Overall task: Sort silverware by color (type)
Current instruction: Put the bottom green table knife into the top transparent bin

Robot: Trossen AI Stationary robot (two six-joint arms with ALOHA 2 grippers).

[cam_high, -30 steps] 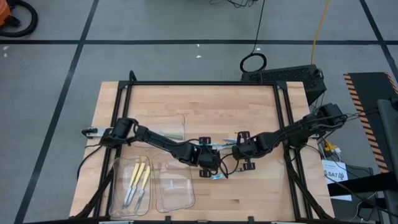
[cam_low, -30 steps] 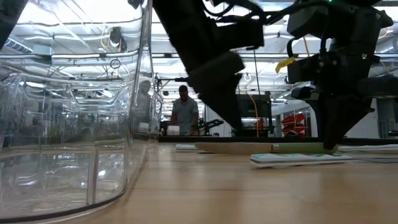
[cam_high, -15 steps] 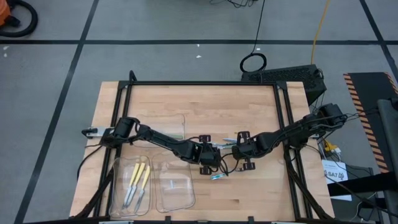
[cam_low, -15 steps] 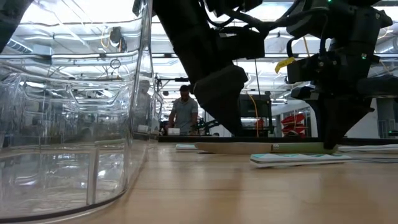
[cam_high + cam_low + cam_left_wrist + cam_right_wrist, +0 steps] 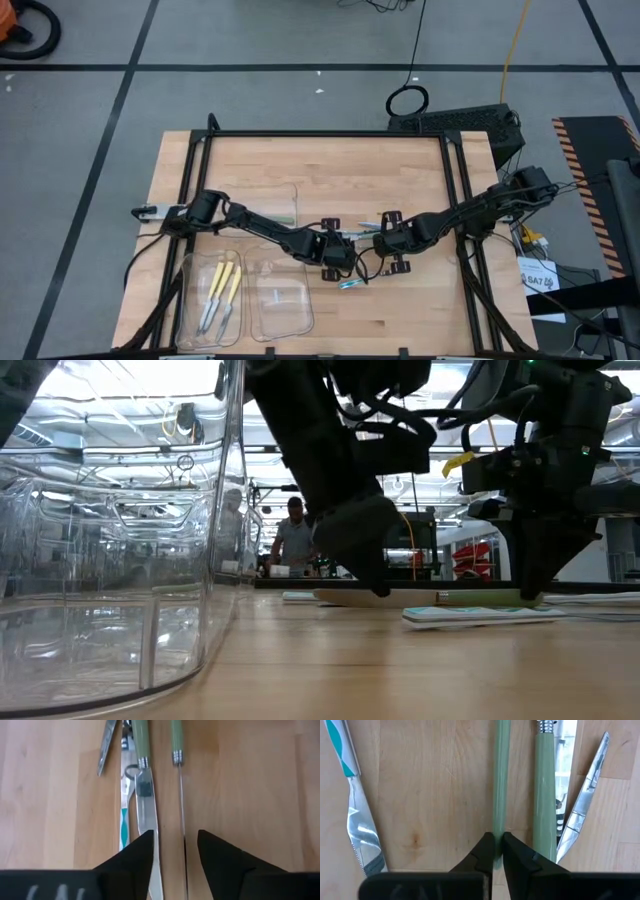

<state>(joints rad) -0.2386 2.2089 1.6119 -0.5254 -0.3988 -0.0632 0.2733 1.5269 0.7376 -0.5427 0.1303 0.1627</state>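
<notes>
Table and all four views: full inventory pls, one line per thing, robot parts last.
Table: one, light wood, black frame around it.
Clear trays: three, clear plastic, left half of the table; two at the near edge, one behind them.
Yellow-handled utensils: about three, in the near-left tray.
Green-handled utensils: at least two, pale green, lying side by side mid-table between the grippers.
Teal-handled utensil: at least one, flat on the wood beside the green ones.
Person: one, dark top, standing in the room behind.
Left gripper: open, low over the metal ends of the green pair.
Right gripper: shut on the thinner green handle.
</notes>
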